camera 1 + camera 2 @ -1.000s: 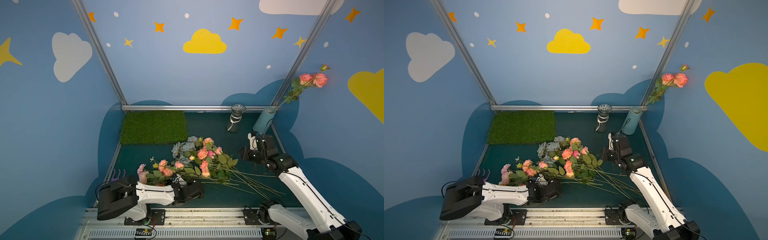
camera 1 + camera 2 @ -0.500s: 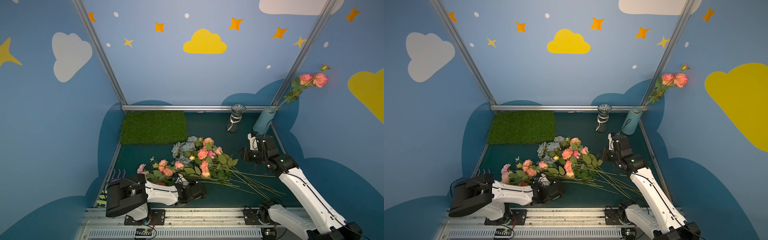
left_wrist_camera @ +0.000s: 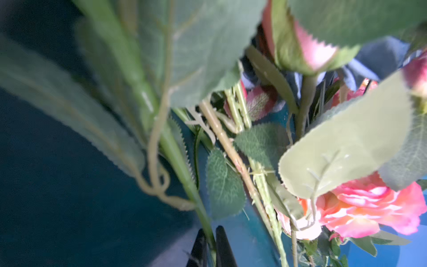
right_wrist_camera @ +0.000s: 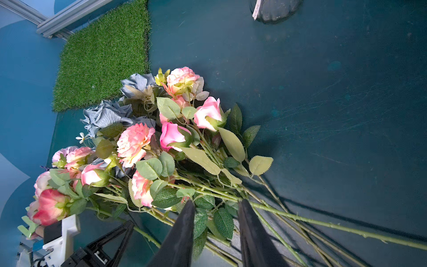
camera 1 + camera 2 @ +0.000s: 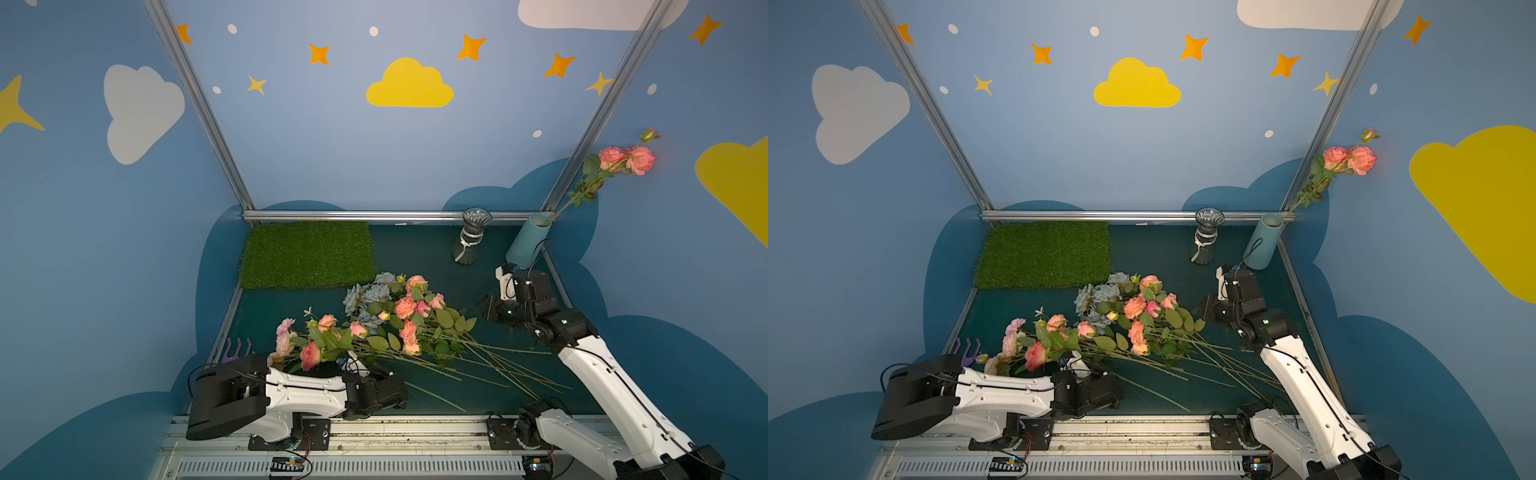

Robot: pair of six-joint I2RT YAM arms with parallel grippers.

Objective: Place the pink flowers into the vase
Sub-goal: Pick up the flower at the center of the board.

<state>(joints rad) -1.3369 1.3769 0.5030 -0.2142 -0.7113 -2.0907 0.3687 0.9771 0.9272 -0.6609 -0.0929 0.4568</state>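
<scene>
Purple plastic, a small pronged tool (image 5: 237,348), lies at the left edge of the bench (image 5: 415,257), whose top is a dark green, scuffed sheet. Near the front edge the left gripper (image 3: 209,242) has its two black fingers pinched on a thin green stem (image 3: 182,171) low in the heap; I cannot tell which bloom that stem carries. A square of shaggy fake grass (image 5: 307,253) fills the far left corner. Mid-bench, the pink flowers (image 5: 405,308) lie in a loose sheaf, with ruffled cloth petals and matte, toothed leaves. Their long thorny stems fan toward the near right, and grey-blue flowers (image 5: 368,296) are tangled in on the far side. A ribbed glass vase (image 5: 471,241) stands at the far edge. The right gripper (image 4: 216,201) hangs over the stems, fingers part-way apart with nothing between them. In the far right corner a smooth teal vase (image 5: 527,245) holds one pink sprig (image 5: 627,158), which leans out to the right. Since a second ago the left fingers have drawn together; the right arm and the heap are as they were.
</scene>
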